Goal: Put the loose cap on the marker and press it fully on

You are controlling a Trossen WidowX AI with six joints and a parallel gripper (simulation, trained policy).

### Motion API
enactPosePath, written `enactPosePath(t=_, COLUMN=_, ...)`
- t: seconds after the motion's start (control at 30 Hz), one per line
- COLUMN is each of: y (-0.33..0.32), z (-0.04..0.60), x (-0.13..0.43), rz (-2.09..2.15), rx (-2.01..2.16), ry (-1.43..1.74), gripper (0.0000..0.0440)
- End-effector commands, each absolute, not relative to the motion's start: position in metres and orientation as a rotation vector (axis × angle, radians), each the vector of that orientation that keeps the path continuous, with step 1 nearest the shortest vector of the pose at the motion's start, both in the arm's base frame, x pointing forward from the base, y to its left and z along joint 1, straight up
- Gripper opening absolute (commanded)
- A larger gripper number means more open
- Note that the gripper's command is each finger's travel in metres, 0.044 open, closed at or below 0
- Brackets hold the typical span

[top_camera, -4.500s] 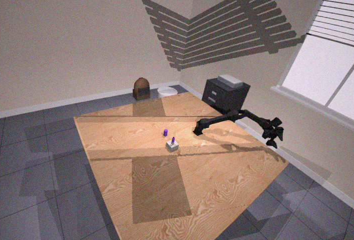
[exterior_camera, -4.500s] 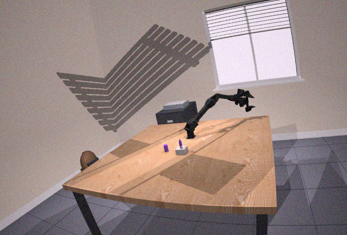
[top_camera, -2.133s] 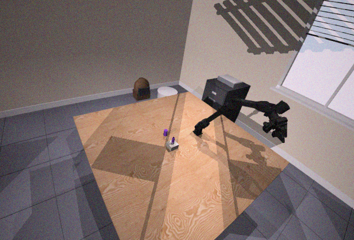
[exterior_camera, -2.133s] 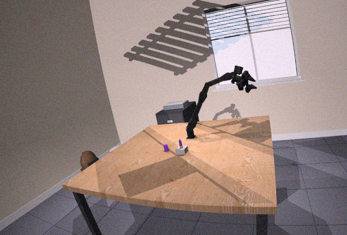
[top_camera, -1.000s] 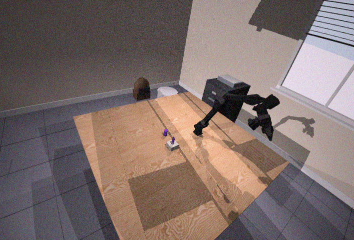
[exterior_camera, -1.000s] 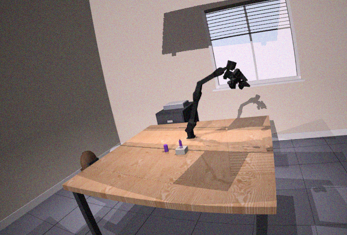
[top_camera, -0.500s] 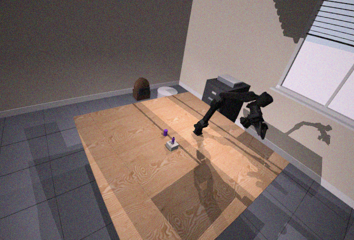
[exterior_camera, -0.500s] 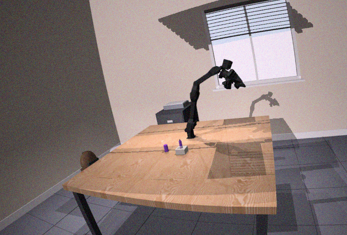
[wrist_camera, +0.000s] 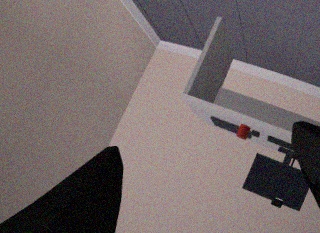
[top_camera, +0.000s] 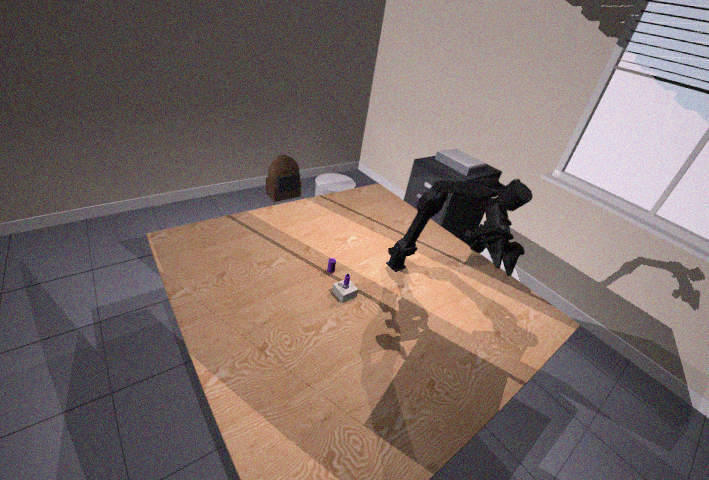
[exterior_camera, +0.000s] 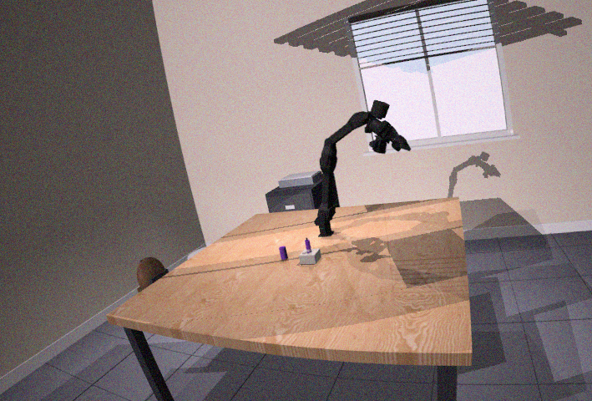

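The purple marker (top_camera: pixel 346 280) (exterior_camera: pixel 307 245) stands upright, tip up, in the light grey holder block (top_camera: pixel 346 296) (exterior_camera: pixel 309 257). The purple cap (top_camera: pixel 331 265) (exterior_camera: pixel 283 253) stands upright on the table, apart from the block and to its left in the top and exterior views. My gripper (top_camera: pixel 504 270) (exterior_camera: pixel 394 150) (wrist_camera: pixel 208 145) is open, with nothing between its fingers. It hangs high in the air, well to the right of the cap and the marker in the top and exterior views. Neither of them shows in the wrist view.
The wooden table (top_camera: pixel 287 396) (exterior_camera: pixel 240 307) bears the arm's base behind the block. A dark cabinet (top_camera: pixel 451 209) (exterior_camera: pixel 291 200) stands beyond the table. The wrist view shows walls, floor, a pale desk-like piece (wrist_camera: pixel 197 100) and a dark screen (wrist_camera: pixel 275 183).
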State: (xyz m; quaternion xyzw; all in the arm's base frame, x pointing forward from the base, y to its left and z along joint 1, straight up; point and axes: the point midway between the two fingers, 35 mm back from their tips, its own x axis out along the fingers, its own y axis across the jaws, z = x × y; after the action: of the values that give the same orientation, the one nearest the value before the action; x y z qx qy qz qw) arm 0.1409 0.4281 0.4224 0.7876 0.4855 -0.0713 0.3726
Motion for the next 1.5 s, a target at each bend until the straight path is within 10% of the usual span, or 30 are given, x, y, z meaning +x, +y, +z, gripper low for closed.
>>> enactPosePath(t=0.0, y=0.422, z=0.421, x=0.147, rz=-0.215, rx=2.029, ry=1.246, gripper=0.0337)
enactPosePath(t=1.47, y=0.310, z=0.401, x=0.235, rz=-0.661, rx=2.188, ry=1.095, gripper=0.0339)
